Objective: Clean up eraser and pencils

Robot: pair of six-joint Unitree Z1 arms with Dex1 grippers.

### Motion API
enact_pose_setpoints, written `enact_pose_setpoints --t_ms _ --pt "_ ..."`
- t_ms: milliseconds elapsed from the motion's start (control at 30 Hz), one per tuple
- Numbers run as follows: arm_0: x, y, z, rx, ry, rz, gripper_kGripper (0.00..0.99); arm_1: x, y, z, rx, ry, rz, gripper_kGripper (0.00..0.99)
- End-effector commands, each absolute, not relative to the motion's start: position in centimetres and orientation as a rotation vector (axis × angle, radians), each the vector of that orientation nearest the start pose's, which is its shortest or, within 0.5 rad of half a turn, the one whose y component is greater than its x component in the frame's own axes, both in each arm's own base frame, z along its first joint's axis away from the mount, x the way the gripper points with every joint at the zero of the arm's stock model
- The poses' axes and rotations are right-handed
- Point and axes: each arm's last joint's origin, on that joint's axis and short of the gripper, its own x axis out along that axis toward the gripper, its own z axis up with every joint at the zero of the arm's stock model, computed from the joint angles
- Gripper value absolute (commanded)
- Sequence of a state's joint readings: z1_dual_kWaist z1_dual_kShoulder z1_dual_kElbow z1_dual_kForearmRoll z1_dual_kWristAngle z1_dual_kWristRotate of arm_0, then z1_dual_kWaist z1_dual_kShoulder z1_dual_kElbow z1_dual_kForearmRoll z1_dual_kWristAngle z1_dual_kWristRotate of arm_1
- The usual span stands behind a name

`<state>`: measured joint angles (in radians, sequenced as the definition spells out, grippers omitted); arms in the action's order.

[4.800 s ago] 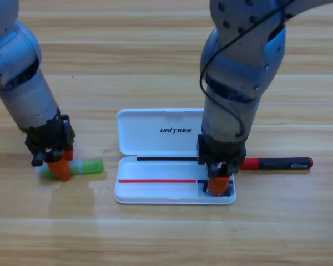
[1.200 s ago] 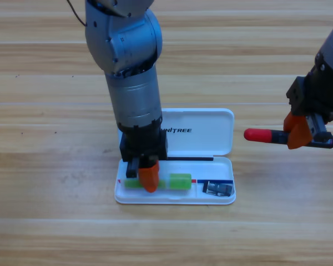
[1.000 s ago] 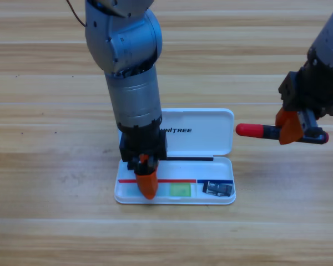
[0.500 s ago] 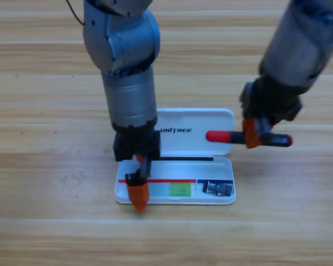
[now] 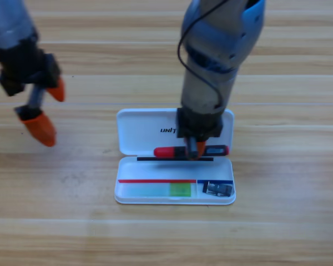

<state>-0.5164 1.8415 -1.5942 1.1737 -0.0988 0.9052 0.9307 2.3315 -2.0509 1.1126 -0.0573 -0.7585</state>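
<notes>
— Where is the right gripper?
— Over the open white case, at the seam between lid and tray, its orange jaws clamped on the red pencil. The pencil lies level, red end to the left, black end poking out on the right, above the tray's back edge.

— And the other one?
— The left gripper hangs over the wooden table well left of the case, jaws spread apart, nothing between them.

— What is already in the tray?
— The green pencil lies along the front of the tray, its white end to the left. The eraser sits in the small right-hand compartment, just beside it.
</notes>
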Motion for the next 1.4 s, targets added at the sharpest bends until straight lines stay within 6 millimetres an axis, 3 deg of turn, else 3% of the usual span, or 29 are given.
enact_pose_setpoints --t_ms 33,200,233,300,333,367,500,600,733,833,967,1133,1267,1400 --pt "29.3 -13.8 31.3 0.959 1.18 -1.117 0.99 28.6 41.8 18.6 -1.37 1.021 1.227 0.0" --pt "29.1 -13.7 30.9 0.948 1.191 -1.136 0.99 28.5 41.6 19.3 -1.346 1.018 1.214 0.0" --pt "29.1 -13.8 30.8 0.946 1.189 -1.139 0.99 28.3 41.4 19.8 -1.343 1.014 1.215 0.235" --pt "29.0 -13.7 30.8 0.946 1.191 -1.142 0.99 27.8 40.7 21.6 -1.332 0.992 1.218 0.853" --pt "29.0 -13.7 30.7 0.946 1.193 -1.143 0.99 27.4 40.3 22.8 -1.311 0.98 1.232 0.943" --pt "29.0 -13.7 30.7 0.946 1.193 -1.143 0.99 26.8 39.7 24.2 -1.285 0.963 1.254 0.968" --pt "29.0 -13.7 30.6 0.946 1.195 -1.145 0.99 23.6 36.0 31.0 -1.154 0.868 1.362 0.988" --pt "29.0 -13.7 30.7 0.946 1.191 -1.142 0.99 20.3 32.0 36.2 -1.039 0.768 1.452 0.99" --pt "29.4 -14.0 30.9 0.944 1.151 -1.138 0.988 16.0 25.6 39.6 -0.851 0.621 1.534 0.99" --pt "30.3 -14.4 31.0 0.938 1.102 -1.136 0.943 14.2 22.0 39.8 -0.734 0.533 1.519 0.99" --pt "32.6 -15.3 31.0 0.913 1.051 -1.165 0.723 12.6 19.3 39.6 -0.649 0.521 1.528 0.99" --pt "36.0 -16.2 28.9 0.845 1.0 -1.288 0.264 12.2 18.6 38.9 -0.616 0.555 1.541 0.99" --pt "38.4 -17.0 26.5 0.757 0.987 -1.368 0.0 12.2 18.7 38.8 -0.59 0.558 1.559 0.99" --pt "40.8 -17.0 24.1 0.668 0.948 -1.442 0.0 12.4 19.0 38.5 -0.582 0.568 1.557 0.99"
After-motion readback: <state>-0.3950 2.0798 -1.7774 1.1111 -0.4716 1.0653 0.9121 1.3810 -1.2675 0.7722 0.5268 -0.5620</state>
